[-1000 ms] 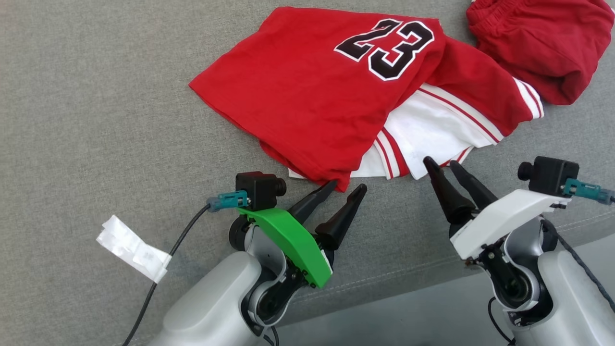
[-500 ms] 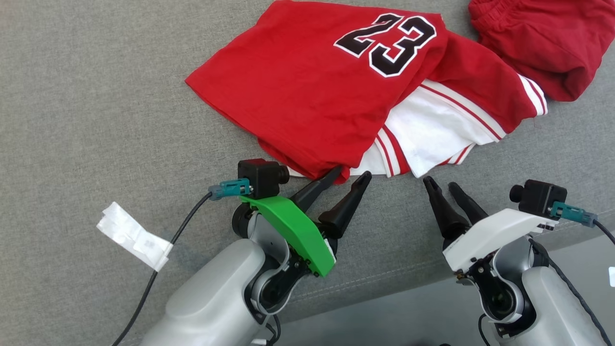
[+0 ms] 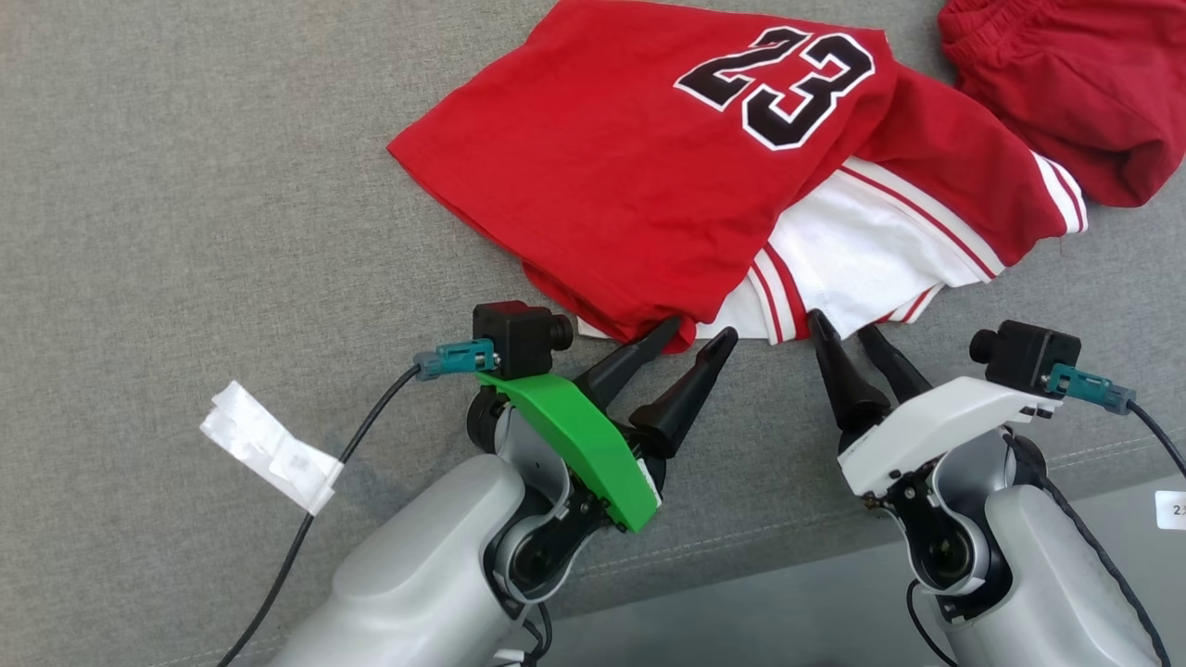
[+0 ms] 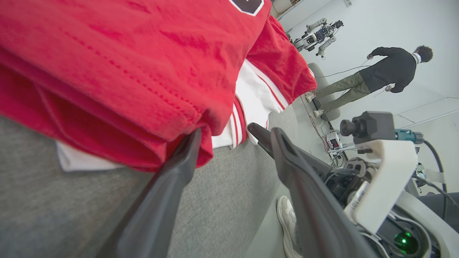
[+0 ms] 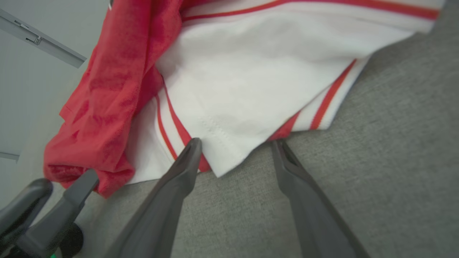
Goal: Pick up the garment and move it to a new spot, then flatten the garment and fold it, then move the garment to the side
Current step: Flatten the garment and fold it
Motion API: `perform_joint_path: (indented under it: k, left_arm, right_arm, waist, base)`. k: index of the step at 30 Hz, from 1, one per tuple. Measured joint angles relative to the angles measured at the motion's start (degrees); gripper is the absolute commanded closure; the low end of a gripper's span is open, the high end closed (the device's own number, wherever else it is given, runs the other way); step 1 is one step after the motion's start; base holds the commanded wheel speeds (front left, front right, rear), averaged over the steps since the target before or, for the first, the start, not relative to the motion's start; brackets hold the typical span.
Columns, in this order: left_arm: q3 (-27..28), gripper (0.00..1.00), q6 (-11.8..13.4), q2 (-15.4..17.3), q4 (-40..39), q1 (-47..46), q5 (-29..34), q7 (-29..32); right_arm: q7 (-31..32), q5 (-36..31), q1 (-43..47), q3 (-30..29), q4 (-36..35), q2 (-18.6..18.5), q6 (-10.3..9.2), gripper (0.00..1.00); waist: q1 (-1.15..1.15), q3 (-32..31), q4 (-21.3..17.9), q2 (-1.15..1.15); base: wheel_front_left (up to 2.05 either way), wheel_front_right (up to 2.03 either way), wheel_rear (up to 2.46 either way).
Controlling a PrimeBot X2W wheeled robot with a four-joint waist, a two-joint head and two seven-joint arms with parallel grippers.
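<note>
Head view first: where is the garment?
— Crumpled on the grey table. It is a red jersey with a black 23, and a white, red-striped panel is folded out beneath its near edge. A second, darker red cloth lies just beside it at the far right.
— And the left tool?
— Jaws spread, gripping nothing. One fingertip sits at the red hem's folded corner, the other over bare table beside it.
— The right tool?
— Also spread and empty. The right wrist view shows the white panel's pointed corner lying between its two fingertips, one tip at a red stripe.
— Anything else?
— A white paper tag on the left arm's cable. In the left wrist view, a person stands well behind.
</note>
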Motion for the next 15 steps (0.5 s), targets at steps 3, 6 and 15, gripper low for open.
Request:
perform_joint_path:
  k: [3, 6, 15]
  left_arm:
    - [-0.4, 0.00, 0.0, 0.0, 0.5, -0.3, -0.3, -0.5]
    - [-0.9, 0.00, -0.1, -0.1, 0.8, -0.5, -0.6, -1.0]
    - [-1.9, 0.00, -0.2, -0.2, 2.2, -0.9, -1.2, -2.0]
  right_arm:
    - [-0.1, 0.0, -0.3, 0.3, 0.5, 0.2, 0.07, 0.00]
    - [-0.6, 0.0, -0.5, 0.5, 1.1, 0.3, 0.08, 0.00]
    - [-1.0, 0.2, -0.6, 2.0, 2.3, 0.6, 1.10, 0.61]
  waist:
    - [0.00, -0.1, 0.2, 0.00]
    - [0.00, -0.3, 0.4, 0.00]
    - [0.00, -0.8, 0.4, 0.00]
  base:
    - [0.00, 0.00, 0.00]
    - [0.00, 0.00, 0.00]
    - [0.00, 0.00, 0.00]
